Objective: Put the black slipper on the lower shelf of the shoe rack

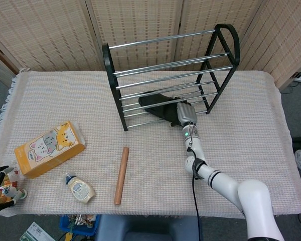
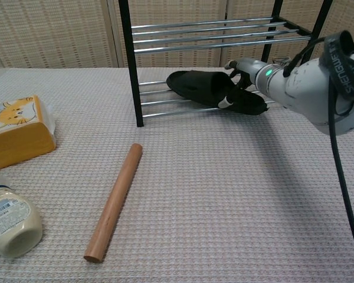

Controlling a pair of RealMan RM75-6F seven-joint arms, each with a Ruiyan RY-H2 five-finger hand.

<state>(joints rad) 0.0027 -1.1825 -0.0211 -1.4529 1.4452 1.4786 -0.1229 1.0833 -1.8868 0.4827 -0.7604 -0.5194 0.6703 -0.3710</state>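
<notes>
Black rubber slipper (image 2: 207, 88) pretty much parked on the black-framed chrome-bar shoe rack (image 1: 121, 103), lower shelf, mid-frame.
Right hand (image 2: 243, 89) looks open at its heel; backing away remains.

Matt black slipper (image 2: 203, 88); shiny metal rack (image 1: 165, 68); smooth wood dowel (image 2: 114, 201); rough woven cloth (image 2: 224, 194).

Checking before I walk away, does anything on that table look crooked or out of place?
The black slipper lies slantwise on the shoe rack's lower bars, its heel overhanging the front bar where the open right hand is.
</notes>
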